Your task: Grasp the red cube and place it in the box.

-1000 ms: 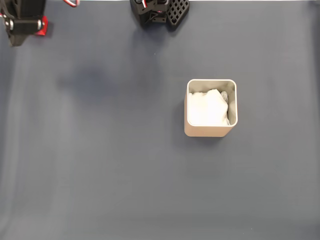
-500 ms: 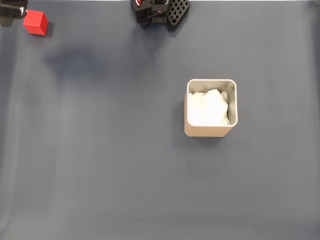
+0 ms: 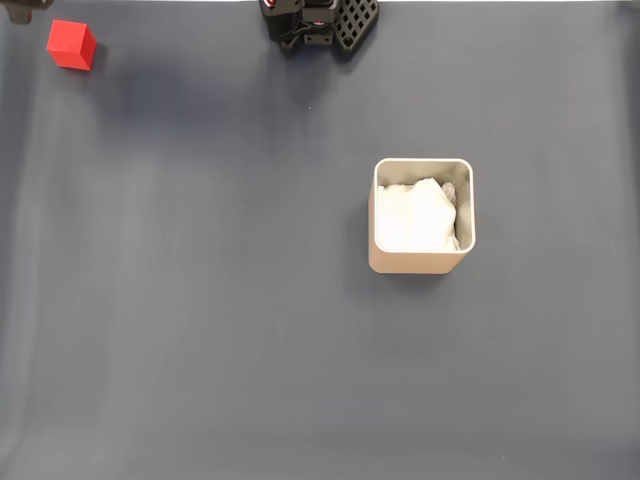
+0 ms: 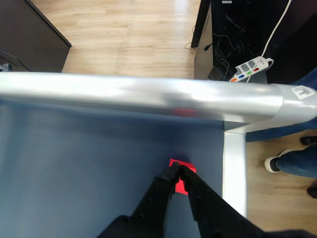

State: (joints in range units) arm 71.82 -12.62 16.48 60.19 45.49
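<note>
The red cube (image 3: 71,45) rests on the dark blue-grey table in the far top left of the fixed view, free of any grip. In the wrist view the red cube (image 4: 184,184) lies on the table beneath and just beyond my gripper (image 4: 177,170), whose black fingertips meet with nothing between them. A dark piece of the arm (image 3: 18,8) shows at the top left corner of the fixed view, just left of and above the cube. The beige box (image 3: 421,262) with white lining stands upright right of centre, far from the cube.
The arm's black base (image 3: 320,22) sits at the top edge. In the wrist view a metal rail (image 4: 148,96) borders the table just past the cube. Beyond it are wooden floor, a power strip (image 4: 250,67) and a person's shoes (image 4: 280,162).
The gripper, which stood over the cube a second ago, has drawn off to the top left, almost out of the fixed view. The cube now shows fully and lies uncovered.
</note>
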